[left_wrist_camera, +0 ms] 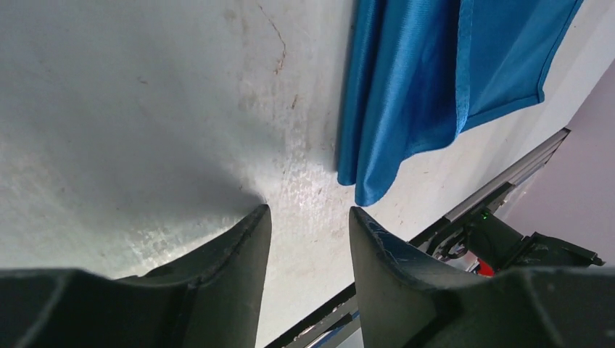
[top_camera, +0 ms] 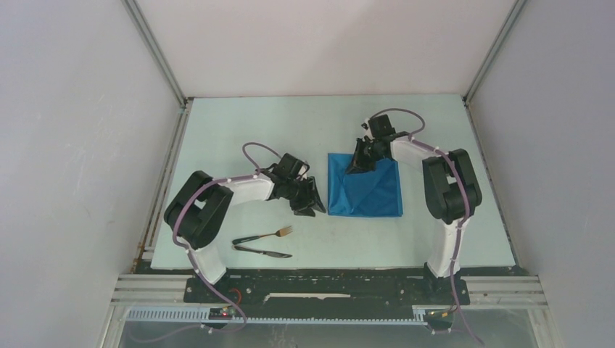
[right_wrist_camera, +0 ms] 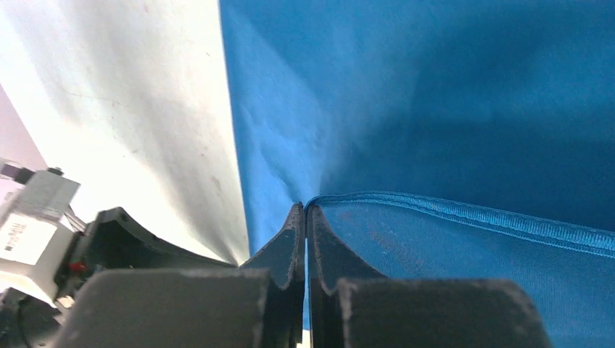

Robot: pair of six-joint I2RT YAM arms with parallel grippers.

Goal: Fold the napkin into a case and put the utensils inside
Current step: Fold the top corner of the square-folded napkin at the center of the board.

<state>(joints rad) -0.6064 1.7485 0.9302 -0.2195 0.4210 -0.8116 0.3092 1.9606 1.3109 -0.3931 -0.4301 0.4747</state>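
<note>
While the left arm (top_camera: 210, 199) lies bent low across the middle left of the top view, its left gripper (top_camera: 308, 206) points toward the lower right and stops just beside the left edge of the napkin (top_camera: 370, 192). In the left wrist view the left gripper (left_wrist_camera: 310, 214) is spread, with only bare worktop (left_wrist_camera: 145, 94) between its fingers and a blue corner of the napkin (left_wrist_camera: 406, 94) close ahead, to the upper right.

The right arm (top_camera: 450, 181) rises at the right, folds at the elbow and reaches left, so that the right gripper (top_camera: 357, 167) comes down on the upper left part of the cloth. In the right wrist view the right gripper (right_wrist_camera: 304, 210) is pressed together, pinching a stitched hem of the napkin (right_wrist_camera: 435, 94).

The napkin lies right of centre as a rough square, its edges about parallel to those of the worktop (top_camera: 239, 130), with a slanted fold across it. Bare surface runs above it, below it and to its right, up to the enclosure walls.

The fork (top_camera: 265, 235) lies at the lower left, well apart from the cloth. Its long axis runs left to right, with the tines at the right and slightly higher in the frame. The knife (top_camera: 262, 251) lies just below it on nearly the same line, dipping a little to the right.
</note>
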